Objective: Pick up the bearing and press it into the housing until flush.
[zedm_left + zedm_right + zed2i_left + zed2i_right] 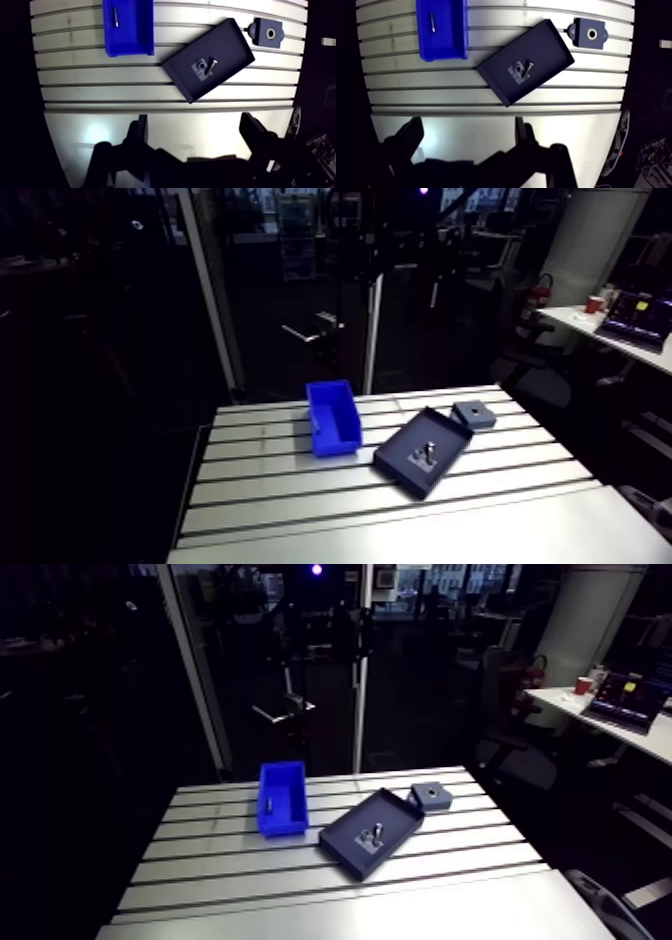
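Well ahead of gripper [195, 131], bearing [200, 66]

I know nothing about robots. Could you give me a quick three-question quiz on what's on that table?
1. Fill in: the open bin with a thin metal pin inside is ____ in colour.
2. The small ring-shaped part lies in: A) the open bin, B) the dark tray, C) the block with the round hole.
3. True or false: the gripper is open, with nothing between its fingers.
Key: 1 blue; 2 B; 3 true.
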Robot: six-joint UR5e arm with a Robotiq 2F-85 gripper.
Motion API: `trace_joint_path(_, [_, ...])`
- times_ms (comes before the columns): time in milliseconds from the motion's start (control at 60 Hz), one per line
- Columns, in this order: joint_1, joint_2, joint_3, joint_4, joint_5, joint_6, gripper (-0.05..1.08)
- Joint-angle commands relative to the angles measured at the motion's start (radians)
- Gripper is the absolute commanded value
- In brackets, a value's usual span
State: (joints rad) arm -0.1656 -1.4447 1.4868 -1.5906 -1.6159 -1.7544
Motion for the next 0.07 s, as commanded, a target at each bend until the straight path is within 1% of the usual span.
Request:
trace_joint_path(17, [0.0,0.001,0.0,-0.001,0.0,0.0,0.01])
trace_joint_path(67, [0.0,0.001,0.0,-0.001,0.0,0.0,0.01])
